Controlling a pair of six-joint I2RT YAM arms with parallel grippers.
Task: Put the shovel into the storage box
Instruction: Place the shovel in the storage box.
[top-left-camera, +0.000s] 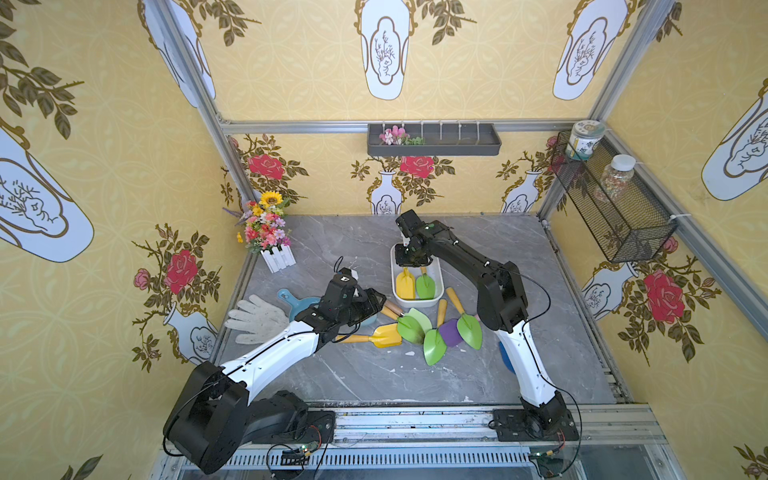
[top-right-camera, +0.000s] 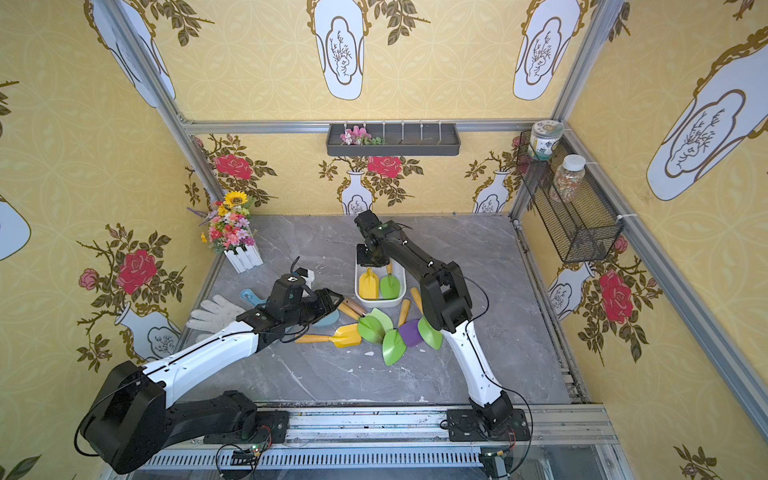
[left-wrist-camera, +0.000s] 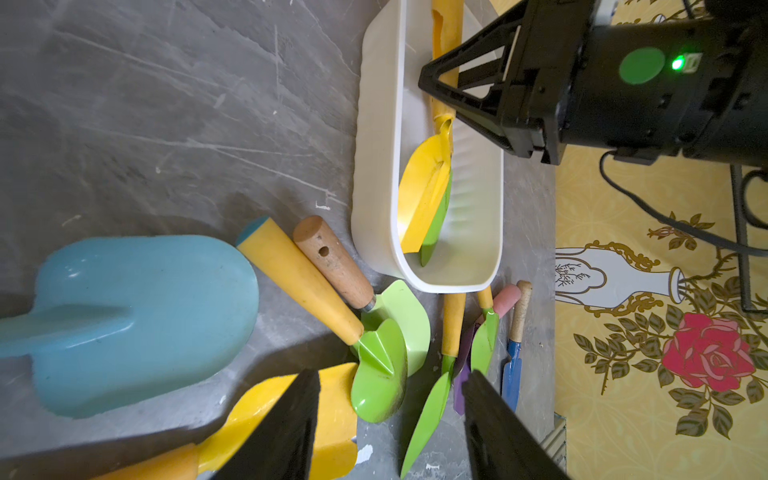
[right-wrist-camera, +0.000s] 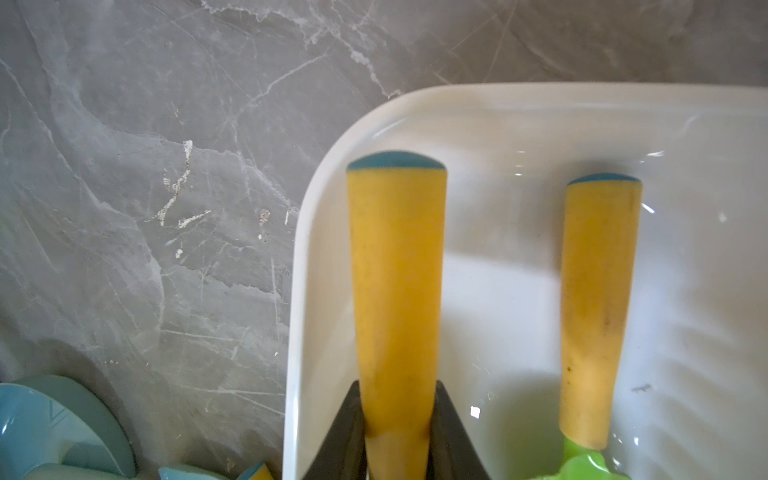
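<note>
White storage box (top-left-camera: 417, 303) (top-right-camera: 380, 304): in both top views its far end sits under the right gripper (right-wrist-camera: 397, 415), so the grip only reads from the wrist views. There the right gripper (left-wrist-camera: 440, 89) is clamped on the yellow shovel's handle. Yellow shovel (top-left-camera: 405, 284) (right-wrist-camera: 395, 270) is inside the box walls; can't tell if it rests on the floor. Green shovel (top-left-camera: 425, 286) (right-wrist-camera: 598, 291) lies beside it in the box, mostly hidden behind the yellow blade in the left wrist view. Left gripper (left-wrist-camera: 390, 374) has its fingers spread, holding nothing, above the loose pile of shovels (top-left-camera: 434, 347) on the table just beside the box. Blue scoop (left-wrist-camera: 145, 324) is cut off at the frame edge. Glove (top-left-camera: 255, 318) is partly under the left arm.
</note>
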